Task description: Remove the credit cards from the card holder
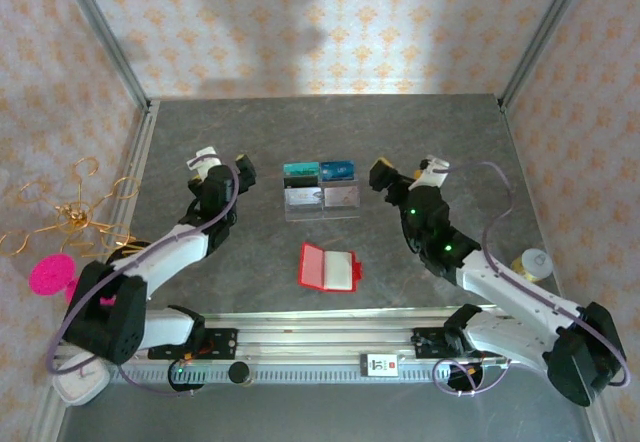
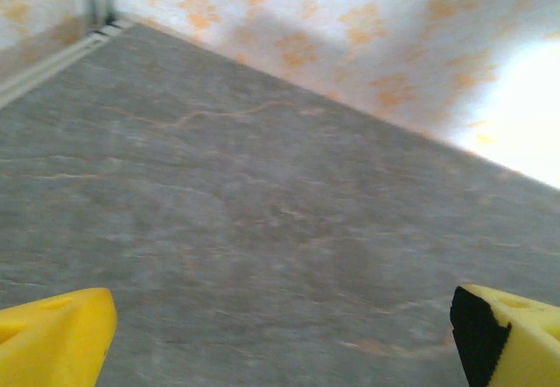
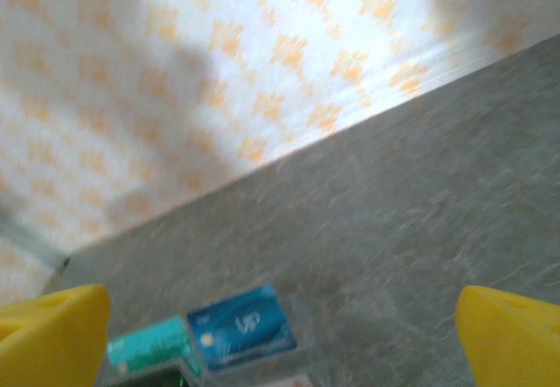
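The red card holder (image 1: 318, 265) lies spread open like a book near the table's front middle, its pale inner pocket on the right half. Behind it a clear tray (image 1: 322, 206) holds a bright blue credit card (image 1: 338, 170) (image 3: 241, 327) in its back right compartment and pale grey cards (image 1: 342, 196) in the front compartments. My left gripper (image 1: 224, 162) (image 2: 280, 343) stands open left of the tray, over bare table. My right gripper (image 1: 405, 172) (image 3: 280, 343) stands open just right of the tray, nothing between its yellow fingers (image 3: 512, 334).
A teal-green card (image 1: 298, 171) (image 3: 150, 345) sits in the tray's back left compartment. A small pale roll (image 1: 533, 262) lies by the right wall. Patterned walls close in the table on three sides. A pink disc (image 1: 50, 274) and gold wire sit outside the left wall.
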### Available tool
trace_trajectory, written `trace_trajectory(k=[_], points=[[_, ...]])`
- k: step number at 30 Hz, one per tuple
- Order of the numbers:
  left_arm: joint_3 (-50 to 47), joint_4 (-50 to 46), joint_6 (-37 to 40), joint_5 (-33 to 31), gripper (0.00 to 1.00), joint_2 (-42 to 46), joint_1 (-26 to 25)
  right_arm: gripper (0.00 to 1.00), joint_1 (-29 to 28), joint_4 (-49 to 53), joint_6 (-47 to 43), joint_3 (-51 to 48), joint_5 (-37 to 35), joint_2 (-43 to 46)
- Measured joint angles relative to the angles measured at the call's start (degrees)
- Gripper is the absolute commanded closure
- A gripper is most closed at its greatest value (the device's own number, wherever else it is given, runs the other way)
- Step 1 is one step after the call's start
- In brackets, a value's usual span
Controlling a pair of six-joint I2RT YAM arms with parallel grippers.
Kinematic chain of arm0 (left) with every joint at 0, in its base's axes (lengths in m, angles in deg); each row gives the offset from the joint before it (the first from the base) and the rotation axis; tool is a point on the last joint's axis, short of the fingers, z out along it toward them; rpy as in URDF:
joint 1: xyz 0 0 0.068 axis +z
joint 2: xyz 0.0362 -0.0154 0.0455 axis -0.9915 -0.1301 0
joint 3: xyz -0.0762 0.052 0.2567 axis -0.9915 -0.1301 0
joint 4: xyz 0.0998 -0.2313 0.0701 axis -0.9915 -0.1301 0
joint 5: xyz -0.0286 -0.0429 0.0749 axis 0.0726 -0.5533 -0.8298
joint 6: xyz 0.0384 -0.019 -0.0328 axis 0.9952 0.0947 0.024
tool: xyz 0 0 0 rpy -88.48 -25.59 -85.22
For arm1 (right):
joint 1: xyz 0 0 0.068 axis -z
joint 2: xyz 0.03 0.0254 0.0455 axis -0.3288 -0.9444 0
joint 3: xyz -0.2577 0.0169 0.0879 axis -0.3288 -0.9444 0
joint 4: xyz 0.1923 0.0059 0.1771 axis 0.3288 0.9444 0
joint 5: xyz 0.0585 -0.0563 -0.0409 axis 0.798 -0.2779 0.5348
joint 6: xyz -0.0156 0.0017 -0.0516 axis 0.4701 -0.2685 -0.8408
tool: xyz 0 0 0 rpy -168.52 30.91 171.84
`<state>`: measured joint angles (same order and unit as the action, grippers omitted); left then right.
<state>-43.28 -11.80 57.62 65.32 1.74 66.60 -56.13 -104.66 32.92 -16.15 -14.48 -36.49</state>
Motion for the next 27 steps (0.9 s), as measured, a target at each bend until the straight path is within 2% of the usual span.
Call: trace_trajectory(k=[6, 9, 15, 18, 21, 24, 27], points=[[0.3, 4.6, 8.5, -5.4, 0.01, -6.8, 6.0, 0.00, 0.8, 3.8, 2.6, 0.9, -9.1, 0.2], [-1.9, 12.0, 14.5, -7.4, 0.00, -9.5, 6.6, 0.00, 0.8, 5.5, 3.1, 1.0, -11.4, 0.1], [-11.6, 26.4, 18.5, -3.7, 0.01, -11.9, 12.1, 0.00, 1.2, 7.0, 2.7, 1.8, -15.7, -0.1], [-16.1, 33.4, 19.3, -0.5, 0.00, -11.8, 13.1, 0.00, 1.5, 3.5, -1.7, 0.3, -16.5, 0.3], [-23.5, 47.2, 20.1, 3.0, 0.00, -12.7, 13.1, 0.00, 2.0, -1.1, -7.4, -2.6, -17.6, 0.4], [-25.6, 49.4, 20.1, 3.8, 0.00, -13.1, 13.3, 0.00, 5.5, -4.1, -11.8, -4.5, -19.3, -1.3], [-25.3, 53.4, 20.1, 3.8, 0.00, -13.2, 13.3, 0.00, 12.5, -8.4, -15.1, -7.3, -19.4, -2.9]])
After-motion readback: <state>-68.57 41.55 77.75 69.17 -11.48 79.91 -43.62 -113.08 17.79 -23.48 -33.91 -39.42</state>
